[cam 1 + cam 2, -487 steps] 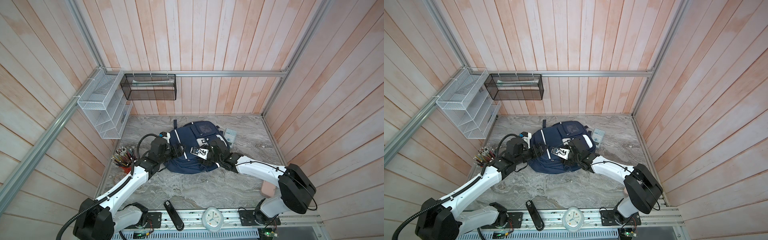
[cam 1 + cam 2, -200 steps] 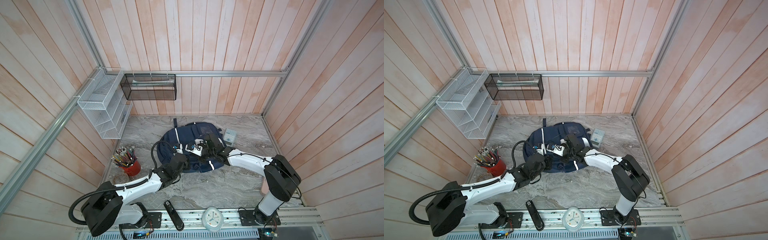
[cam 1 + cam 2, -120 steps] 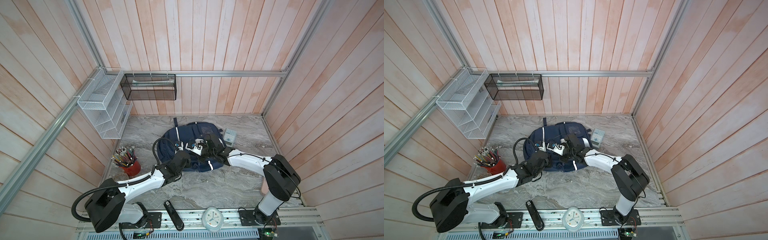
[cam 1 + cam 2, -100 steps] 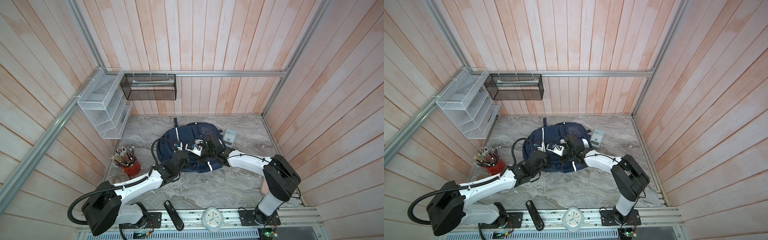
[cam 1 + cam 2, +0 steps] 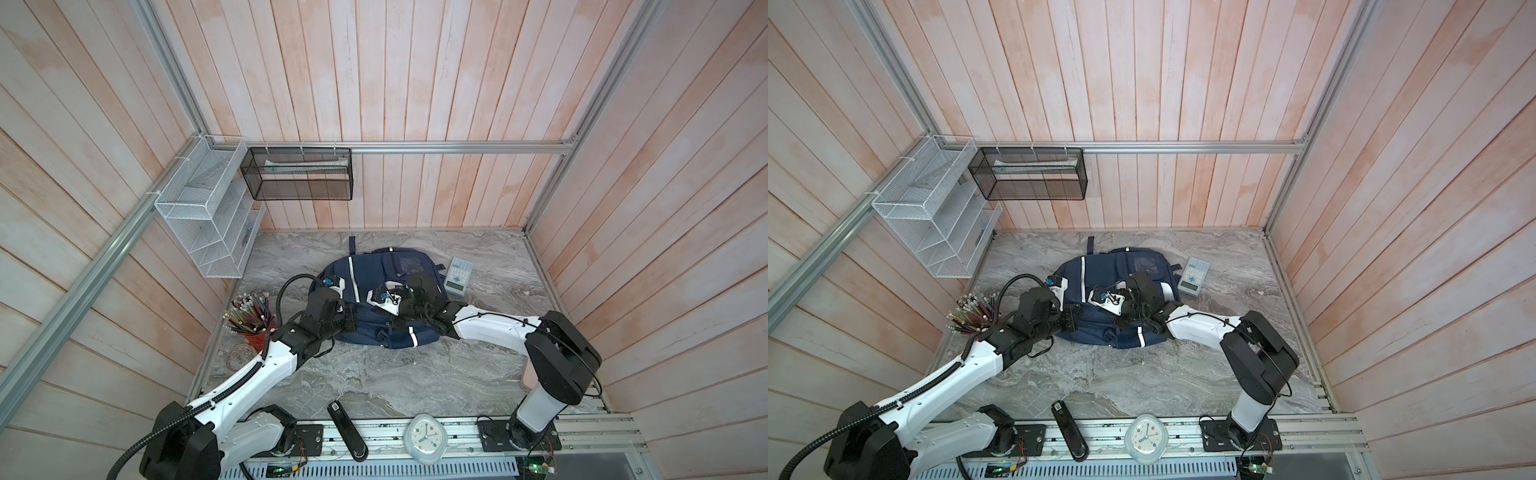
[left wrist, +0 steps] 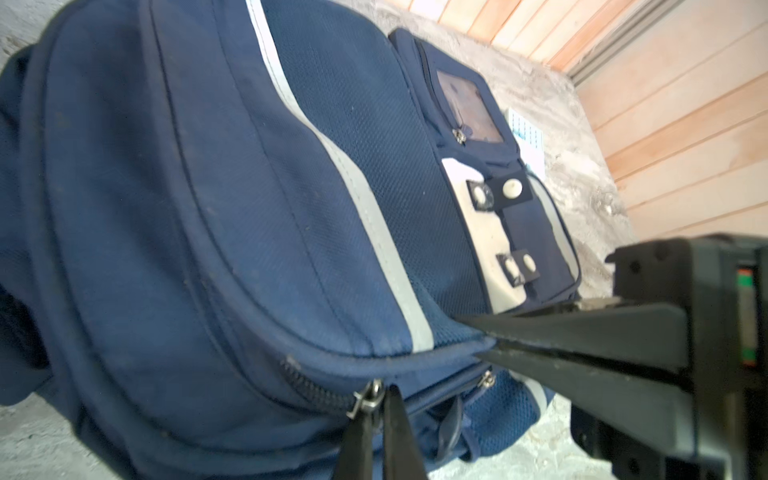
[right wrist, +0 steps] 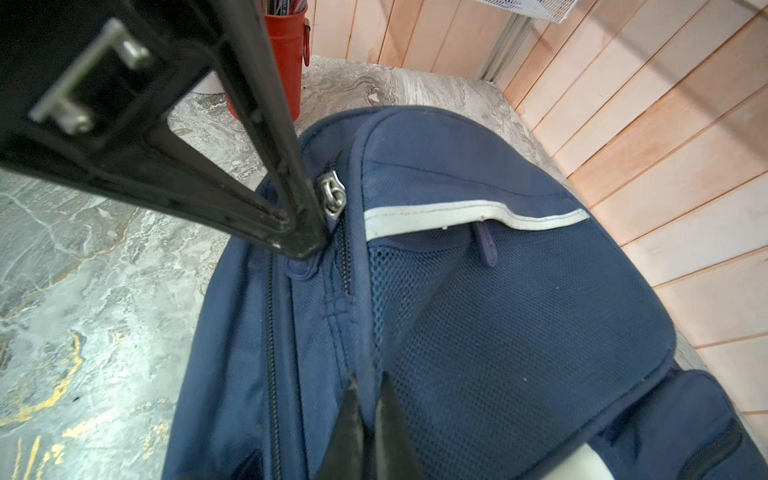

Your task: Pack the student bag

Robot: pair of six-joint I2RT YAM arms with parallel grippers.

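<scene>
Two grips: left fingers (image 6: pixel 399 432) clench the bag's (image 5: pixel 374 274) zip (image 6: pixel 365 399), right fingers (image 7: pixel 392 428) its seam (image 7: pixel 361 332). It lies flat, pointing left toward the pencil cup.

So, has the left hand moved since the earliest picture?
Yes. The left hand moved toward the clock, away from the white mesh rack, along the backpack.

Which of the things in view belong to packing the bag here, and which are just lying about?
In the job: student bag; left gripper and right gripper, both shut on it; perhaps to pack: calculator, pencil cup.
Lying about: clock, black stapler, white wire rack, black mesh basket.
</scene>
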